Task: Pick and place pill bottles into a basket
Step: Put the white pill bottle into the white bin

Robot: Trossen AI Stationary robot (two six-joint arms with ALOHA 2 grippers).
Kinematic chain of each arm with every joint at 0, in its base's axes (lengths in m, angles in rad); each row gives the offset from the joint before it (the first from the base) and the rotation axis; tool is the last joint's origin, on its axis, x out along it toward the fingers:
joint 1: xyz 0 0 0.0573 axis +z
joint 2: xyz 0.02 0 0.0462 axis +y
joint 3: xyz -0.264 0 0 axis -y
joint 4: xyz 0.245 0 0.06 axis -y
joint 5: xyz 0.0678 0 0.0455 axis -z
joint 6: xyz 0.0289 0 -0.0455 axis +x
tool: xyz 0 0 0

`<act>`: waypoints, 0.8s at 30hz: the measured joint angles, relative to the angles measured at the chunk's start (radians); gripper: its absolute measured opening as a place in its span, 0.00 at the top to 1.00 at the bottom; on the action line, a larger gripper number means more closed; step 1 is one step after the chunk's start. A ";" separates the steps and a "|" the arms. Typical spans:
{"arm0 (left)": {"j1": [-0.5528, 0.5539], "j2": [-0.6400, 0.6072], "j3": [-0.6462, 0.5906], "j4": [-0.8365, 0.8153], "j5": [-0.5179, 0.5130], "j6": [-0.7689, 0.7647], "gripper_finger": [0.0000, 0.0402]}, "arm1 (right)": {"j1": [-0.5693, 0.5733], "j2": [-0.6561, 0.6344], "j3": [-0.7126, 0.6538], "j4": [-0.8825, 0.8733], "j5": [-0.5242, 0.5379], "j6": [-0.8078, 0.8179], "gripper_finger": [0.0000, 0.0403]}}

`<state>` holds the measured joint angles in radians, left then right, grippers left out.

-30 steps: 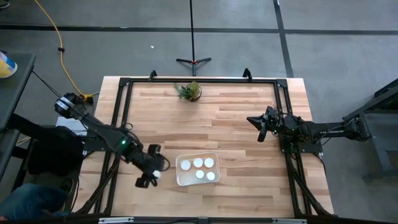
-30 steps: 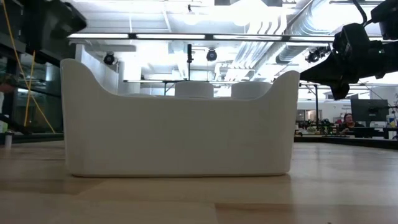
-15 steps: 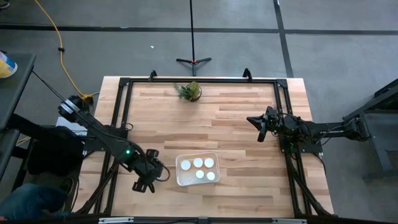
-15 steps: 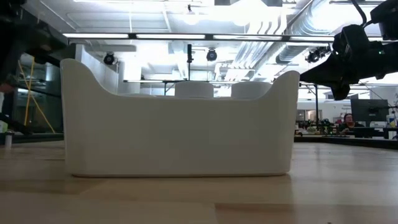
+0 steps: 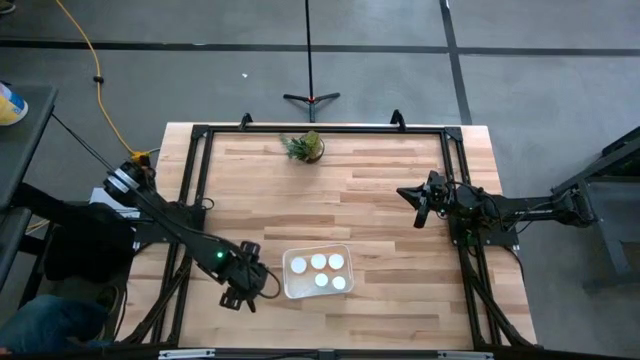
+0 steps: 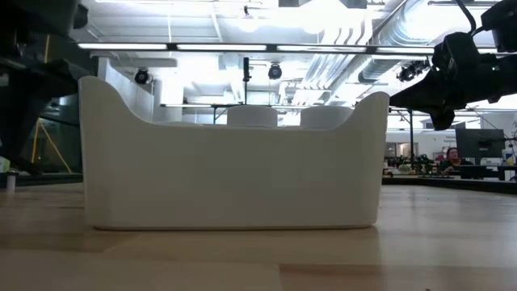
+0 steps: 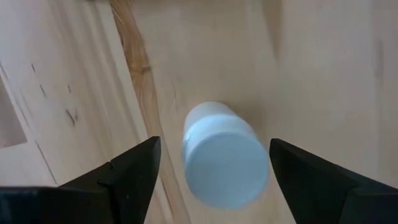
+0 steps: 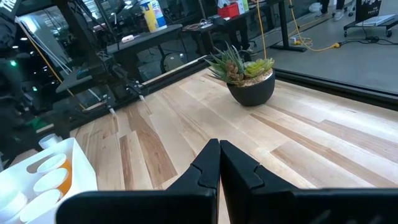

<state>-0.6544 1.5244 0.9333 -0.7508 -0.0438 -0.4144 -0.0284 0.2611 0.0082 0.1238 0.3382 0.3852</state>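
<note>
The left tool is hanging over the surface near its front edge, just left of the basket. In the left wrist view its two dark fingers are standing wide apart, one on each side of a bottle that is showing its round white cap toward the camera. The fingers are not touching the bottle; bare wood is showing between each of them and the cap. Whether the bottle is standing or tilting on the wood, I cannot tell.

The basket is sitting near the middle of the front edge of the surface. From above, five white caps are showing inside it, packed close together: three in a row toward the far side and two toward the near side. In the low view the basket's white wall is filling the middle of the picture, with two caps peeking over its dipped rim. In the right wrist view a corner of the basket is showing, with white caps and an orange body inside.

The right tool is waiting above the right half of the surface, well apart from the basket, pointing toward the left. Its fingers are pressed together with nothing between them. A plant in a dark pot is standing near the middle of the far edge.
</note>
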 joint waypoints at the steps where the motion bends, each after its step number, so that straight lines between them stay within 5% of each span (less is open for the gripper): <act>1: 0.000 0.010 0.000 0.001 0.000 0.000 0.16 | 0.000 0.000 0.000 0.000 0.000 0.000 1.00; 24: 0.000 0.073 0.000 0.051 -0.011 0.024 0.46 | 0.000 0.000 0.000 -0.015 0.000 0.000 1.00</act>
<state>-0.6540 1.5978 0.9333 -0.6994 -0.0544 -0.3901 -0.0284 0.2615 0.0082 0.1085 0.3378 0.3851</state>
